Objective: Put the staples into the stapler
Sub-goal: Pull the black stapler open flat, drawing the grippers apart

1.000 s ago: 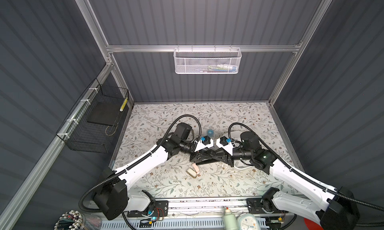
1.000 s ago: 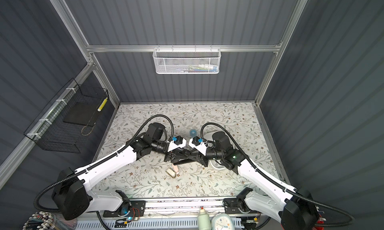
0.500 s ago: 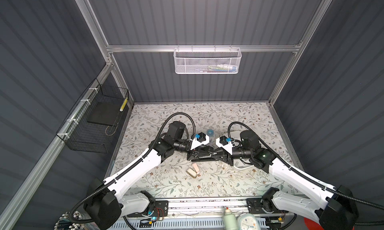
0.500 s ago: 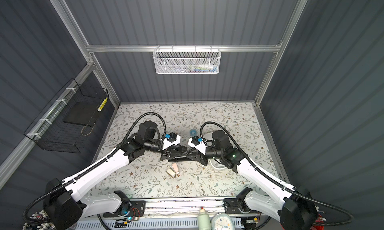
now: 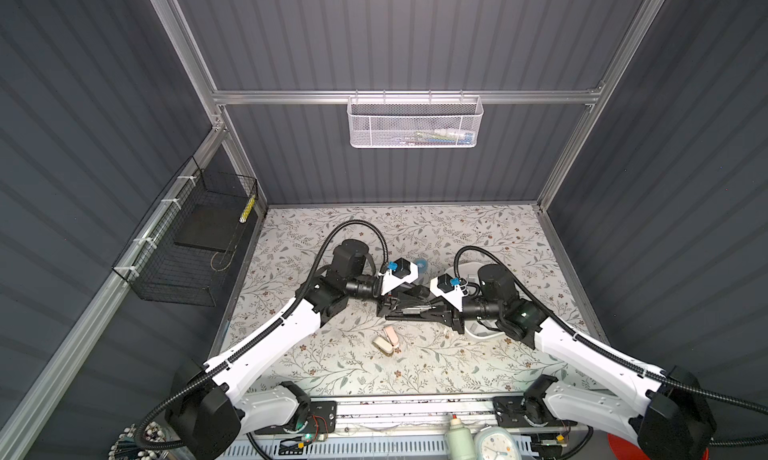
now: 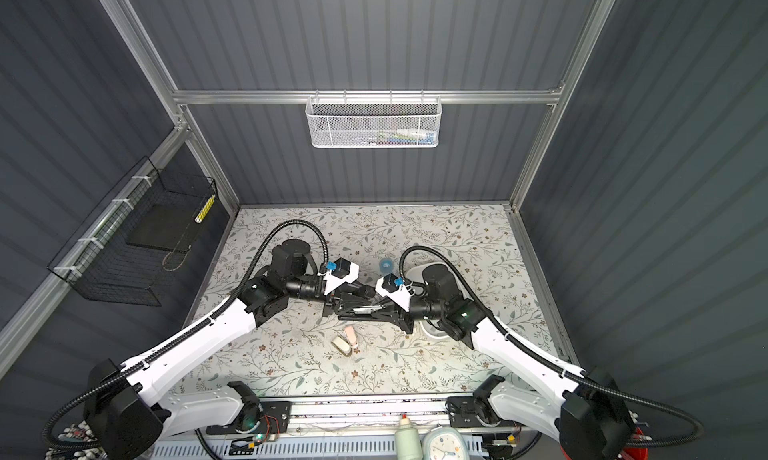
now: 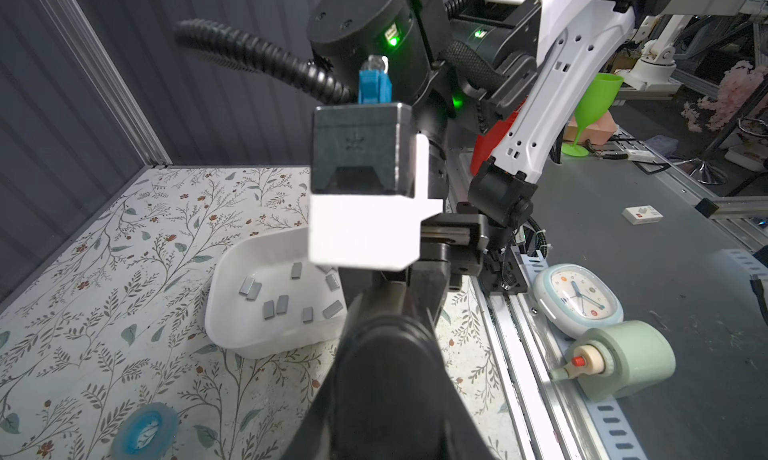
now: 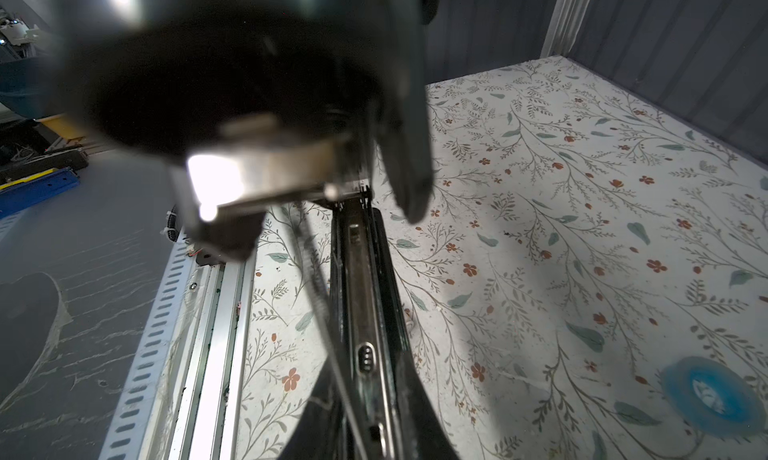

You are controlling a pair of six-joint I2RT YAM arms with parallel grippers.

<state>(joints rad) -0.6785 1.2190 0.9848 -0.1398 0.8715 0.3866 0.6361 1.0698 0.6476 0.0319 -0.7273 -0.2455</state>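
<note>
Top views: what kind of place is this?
Likely a robot-lab test cell: an aluminium frame with grey wall panels boxes in a floral tabletop, with the left arm and right arm mounted on its front rail.

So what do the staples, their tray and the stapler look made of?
Staples: grey metal, dull sheen on flat strips. Tray: likely white plastic, smooth moulded walls. Stapler: shiny metal channel catching glare, in a black casing, probably plastic.
</note>
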